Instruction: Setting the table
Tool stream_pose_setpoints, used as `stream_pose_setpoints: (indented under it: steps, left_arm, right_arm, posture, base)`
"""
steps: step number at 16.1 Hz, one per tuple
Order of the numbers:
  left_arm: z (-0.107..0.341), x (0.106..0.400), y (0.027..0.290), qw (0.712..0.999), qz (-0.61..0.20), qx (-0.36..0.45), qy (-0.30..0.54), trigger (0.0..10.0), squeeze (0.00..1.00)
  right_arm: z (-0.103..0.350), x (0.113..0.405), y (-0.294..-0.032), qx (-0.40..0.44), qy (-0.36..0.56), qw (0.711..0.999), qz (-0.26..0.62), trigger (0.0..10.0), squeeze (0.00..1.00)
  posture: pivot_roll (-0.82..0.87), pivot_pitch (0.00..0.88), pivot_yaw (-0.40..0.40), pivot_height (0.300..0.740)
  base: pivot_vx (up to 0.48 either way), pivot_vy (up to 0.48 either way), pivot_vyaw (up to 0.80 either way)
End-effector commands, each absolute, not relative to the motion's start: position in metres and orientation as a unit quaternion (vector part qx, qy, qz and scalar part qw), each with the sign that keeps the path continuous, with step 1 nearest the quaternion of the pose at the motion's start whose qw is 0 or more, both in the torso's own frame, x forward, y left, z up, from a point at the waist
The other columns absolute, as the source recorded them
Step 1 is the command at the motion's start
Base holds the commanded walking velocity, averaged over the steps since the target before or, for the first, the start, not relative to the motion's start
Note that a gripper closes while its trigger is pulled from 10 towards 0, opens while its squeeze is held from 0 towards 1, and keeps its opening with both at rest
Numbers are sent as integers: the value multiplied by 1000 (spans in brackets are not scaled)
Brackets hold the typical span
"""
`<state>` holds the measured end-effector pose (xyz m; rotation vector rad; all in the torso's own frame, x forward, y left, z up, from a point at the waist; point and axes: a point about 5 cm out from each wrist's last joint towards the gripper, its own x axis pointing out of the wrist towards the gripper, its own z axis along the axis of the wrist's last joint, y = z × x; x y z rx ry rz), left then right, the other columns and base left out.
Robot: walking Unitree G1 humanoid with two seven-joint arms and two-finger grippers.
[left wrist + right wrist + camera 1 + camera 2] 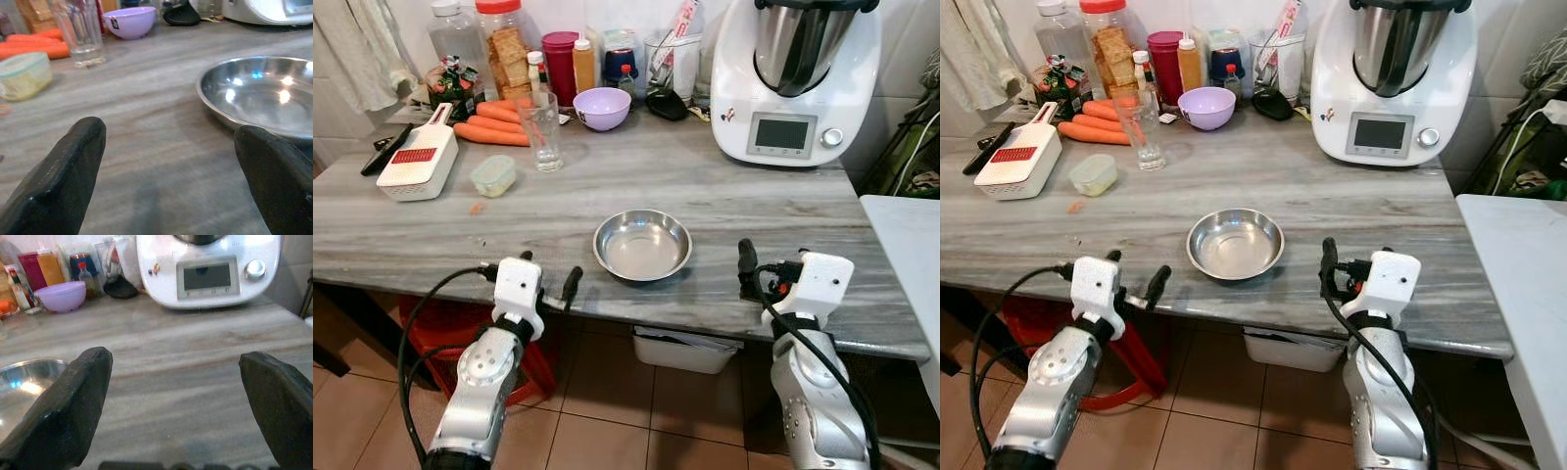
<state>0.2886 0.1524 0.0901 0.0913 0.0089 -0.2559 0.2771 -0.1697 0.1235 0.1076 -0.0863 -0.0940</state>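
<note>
A grey wood-grain surface [724, 196] is recorded, carrying one white kitchen machine [796, 78] at the rear. One steel bowl [642, 245] lies near the front edge, between the left gripper [530, 270] and right gripper [754, 266], both with jaws apart and empty. The bowl is best approached level at its rim. Also counted: one lilac bowl [601, 108], one glass [540, 130], three carrots [492, 125].
</note>
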Motion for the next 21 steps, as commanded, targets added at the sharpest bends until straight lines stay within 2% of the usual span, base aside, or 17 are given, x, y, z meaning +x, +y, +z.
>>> stream_pose_setpoints:
  steps: [1,2,3,4,5,7,17,21]
  left_arm:
    - [92,292,156,992,-117,49,4,10000,0]
    - [93,292,156,992,-118,46,2,10000,0]
    - [92,292,155,992,-119,48,3,10000,0]
    - [92,291,155,992,-119,48,3,10000,0]
    - [91,291,154,992,-119,47,4,10000,0]
    - [90,291,154,992,-118,47,7,10000,0]
    - [89,293,155,992,-114,48,13,10000,0]
    - [89,294,155,992,-112,49,14,10000,0]
  right_arm:
    - [127,276,-170,52,-44,997,-46,10000,922]
    - [125,275,-170,56,-34,997,-44,10000,420]
    - [123,275,-169,56,-31,997,-43,10000,212]
    - [123,274,-169,55,-30,997,-42,10000,145]
    - [122,274,-168,55,-28,997,-41,10000,0]
    - [123,274,-168,55,-25,997,-39,10000,0]
    - [123,280,-164,56,-22,998,-29,10000,0]
    - [124,281,-165,57,-21,998,-31,10000,0]
  posture:
    - [26,0,48,740]
    - [26,0,48,740]
    - [26,0,48,740]
    - [26,0,48,740]
    - [26,0,48,740]
    - [22,0,47,740]
    - [24,0,48,740]
    - [23,0,48,740]
  base:
    - [0,0,0]
    - [0,0,0]
    - [0,0,0]
    - [0,0,-444]
    - [0,0,-694]
    - [0,0,-700]
    - [0,0,0]
    - [-263,0,0]
